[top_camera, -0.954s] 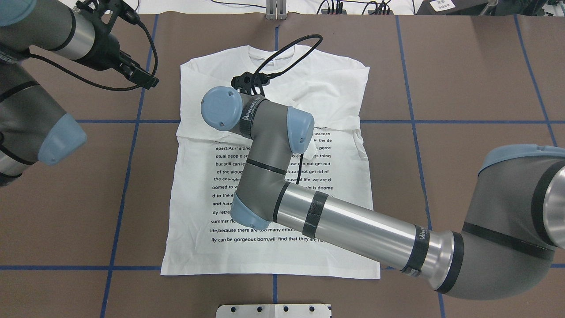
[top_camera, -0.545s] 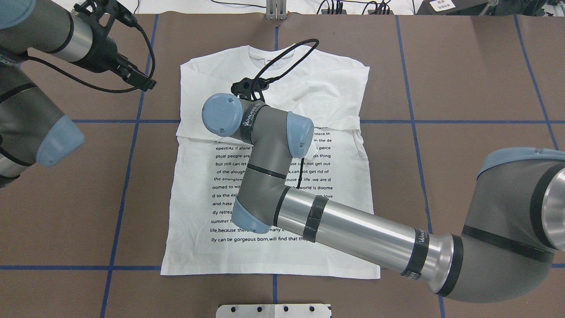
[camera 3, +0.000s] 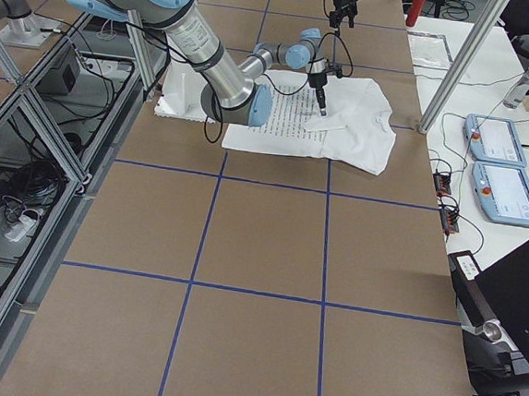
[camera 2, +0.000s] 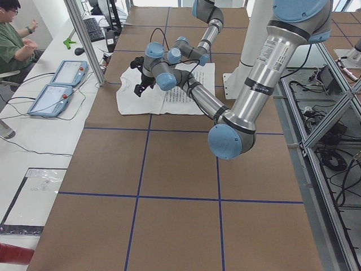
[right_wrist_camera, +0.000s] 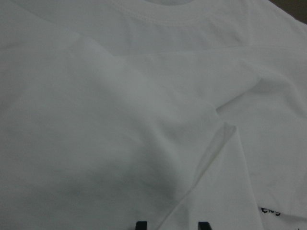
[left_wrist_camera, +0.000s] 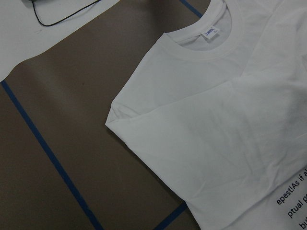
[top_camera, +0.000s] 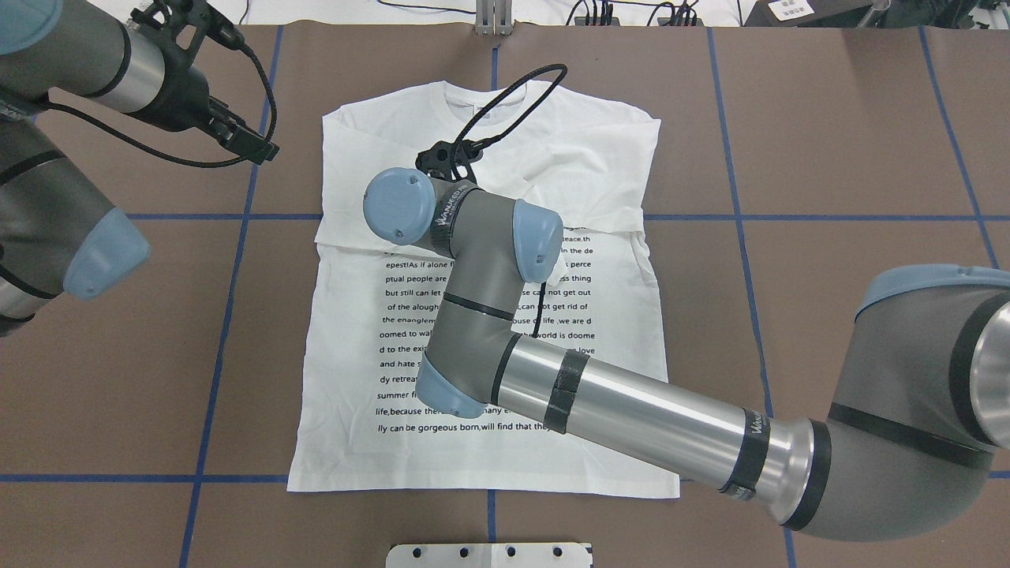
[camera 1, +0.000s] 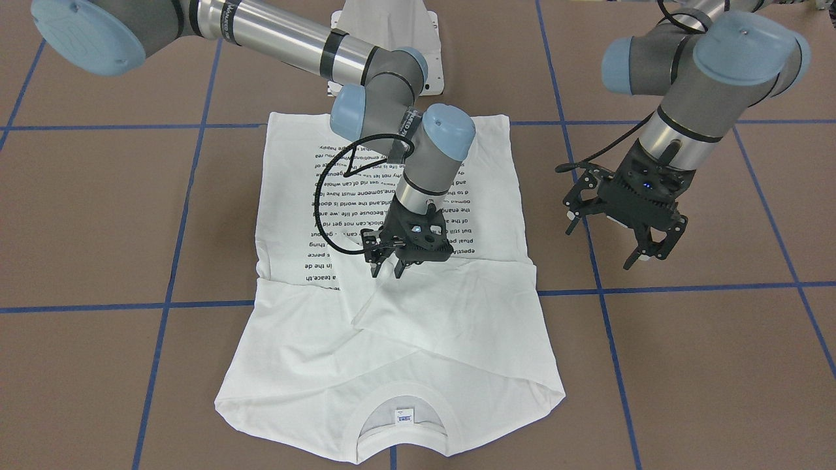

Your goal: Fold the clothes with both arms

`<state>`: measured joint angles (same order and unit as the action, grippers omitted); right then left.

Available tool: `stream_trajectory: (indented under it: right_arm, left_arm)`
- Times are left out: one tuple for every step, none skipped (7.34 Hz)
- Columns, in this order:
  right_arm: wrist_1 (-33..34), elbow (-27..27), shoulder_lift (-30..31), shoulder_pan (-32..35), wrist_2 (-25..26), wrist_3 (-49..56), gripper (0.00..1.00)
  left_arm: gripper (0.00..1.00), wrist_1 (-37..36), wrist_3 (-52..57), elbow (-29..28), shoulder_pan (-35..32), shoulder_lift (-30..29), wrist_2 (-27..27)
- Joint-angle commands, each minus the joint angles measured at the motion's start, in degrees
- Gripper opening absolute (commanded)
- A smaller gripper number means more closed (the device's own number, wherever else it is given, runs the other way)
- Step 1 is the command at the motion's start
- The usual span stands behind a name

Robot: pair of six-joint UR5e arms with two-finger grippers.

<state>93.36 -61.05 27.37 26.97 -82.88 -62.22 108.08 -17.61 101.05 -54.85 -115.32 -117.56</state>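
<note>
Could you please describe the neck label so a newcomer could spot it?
Find the white T-shirt spread on the brown table. Inside its ribbed round collar sits the neck label: a tiny white tag with blue print, far from the black text.

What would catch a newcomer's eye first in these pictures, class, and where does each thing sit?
The white T-shirt lies flat mid-table, black printed text facing up, its sleeves folded in over the chest. The right arm stretches across it, and its hand is open low over the folded sleeves. The left hand hangs open beside the shirt, above the brown table.
</note>
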Motion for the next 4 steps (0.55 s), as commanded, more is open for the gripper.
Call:
stream_trajectory:
  right_arm:
    - [1.47, -2.48, 1.88, -0.07, 0.00, 0.26, 0.19]
    - [1.47, -2.67, 1.81, -0.08, 0.00, 0.17, 0.00]
    - [1.56, -3.54, 1.81, 0.01, 0.00, 0.17, 0.00]
    - [2.69, -4.07, 1.89, 0.27, 0.00, 0.17, 0.00]
  left_arm:
    - [1.00, 0.46, -0.15, 0.02, 0.10, 0.01, -0.03]
    - [1.00, 0.46, -0.15, -0.07, 0.10, 0.01, -0.03]
    - [1.00, 0.55, -0.15, 0.02, 0.10, 0.01, -0.03]
    - [1.00, 0.55, -0.15, 0.02, 0.19, 0.01, -0.03]
